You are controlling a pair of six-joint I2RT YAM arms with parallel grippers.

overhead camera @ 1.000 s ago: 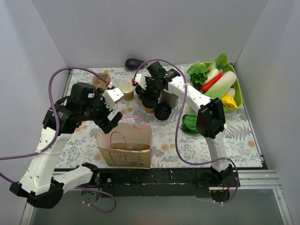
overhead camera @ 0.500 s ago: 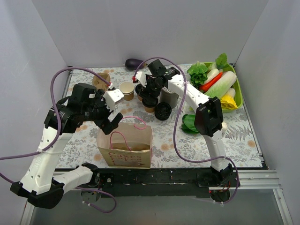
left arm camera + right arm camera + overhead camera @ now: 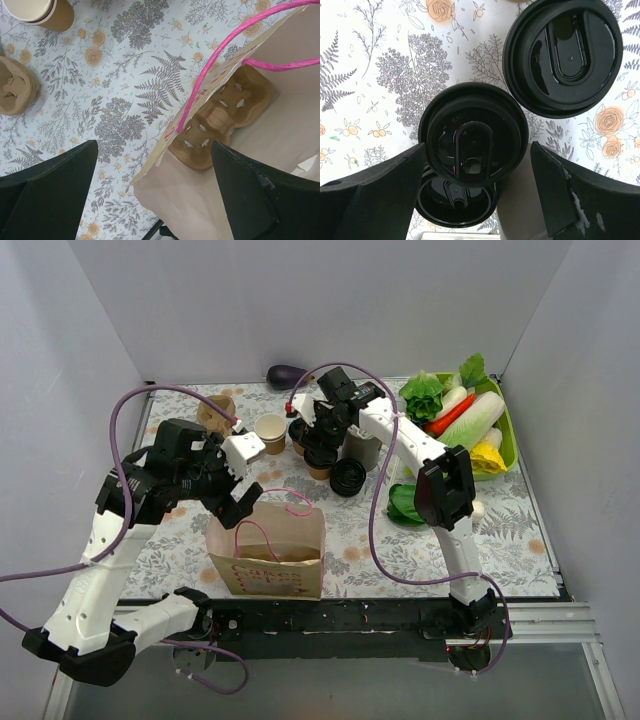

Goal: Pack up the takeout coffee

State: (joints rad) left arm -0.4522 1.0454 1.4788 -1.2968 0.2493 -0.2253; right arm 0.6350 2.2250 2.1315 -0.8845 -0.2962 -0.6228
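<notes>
- Your floral-print table (image 3: pixel 500 520) stands inside plain grey walls.
- Your right gripper (image 3: pixel 477 165) hangs wide open right above the takeout coffee (image 3: pixel 318 462), a finger on either side of its black lid, holding nothing.
- Your left gripper (image 3: pixel 155 150) is spread open too, empty, over the paper bag's (image 3: pixel 268 560) rim; a pulp carrier (image 3: pixel 220 117) lies inside.

Bright, even overhead light, soft shadows; faint glare on the takeout coffee (image 3: pixel 472 142) lid; all views sharp.
</notes>
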